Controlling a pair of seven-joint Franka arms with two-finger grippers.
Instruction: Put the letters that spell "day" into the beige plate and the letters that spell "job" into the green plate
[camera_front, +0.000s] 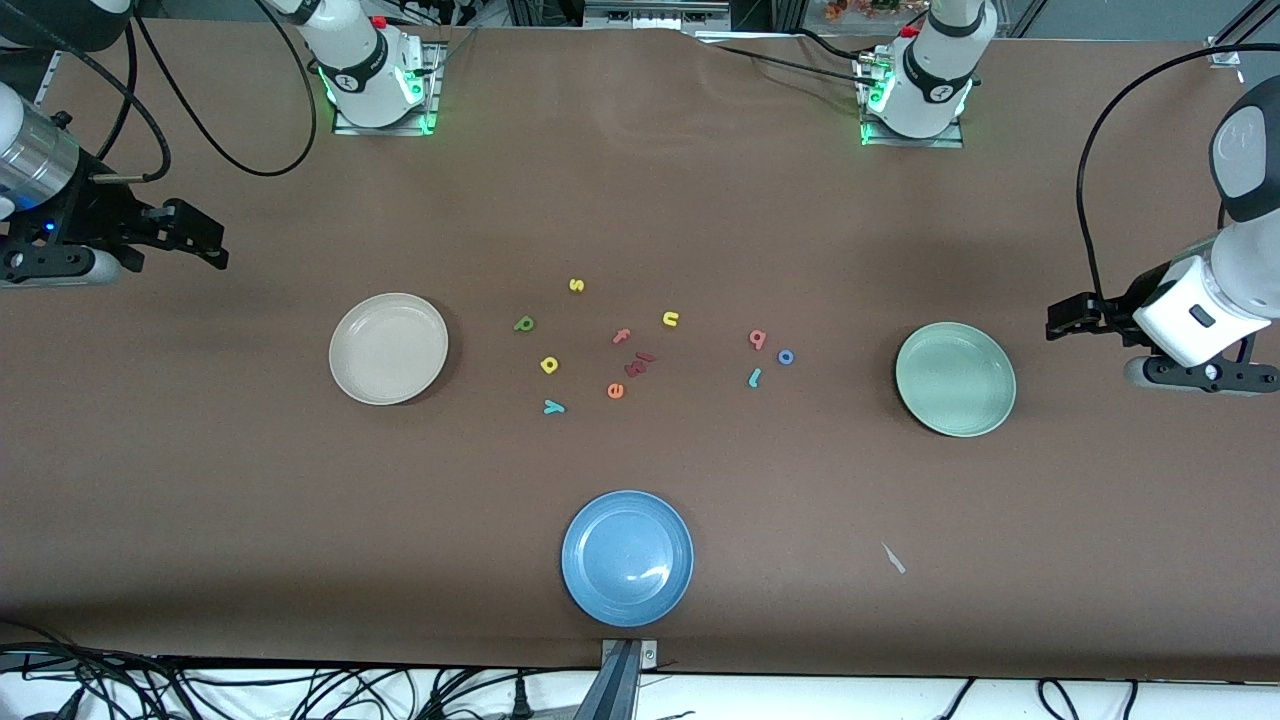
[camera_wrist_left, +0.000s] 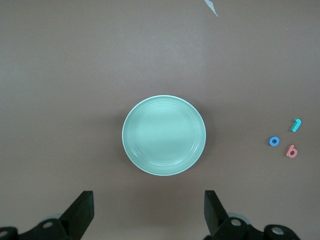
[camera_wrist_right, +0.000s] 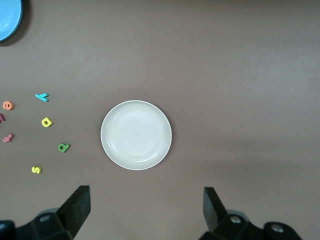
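Still-life | both my hands spread wide, empty: left hand (camera_wrist_left: 148, 212) over table by green plate (camera_front: 955, 379) | right hand (camera_wrist_right: 145, 212) by beige plate (camera_front: 388, 348) | letters unsorted.

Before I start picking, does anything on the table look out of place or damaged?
One oddity: a small pale scrap lies on the brown table, nearer the front camera than the green plate. It is neither a letter nor a plate. Nothing looks spilled or broken.
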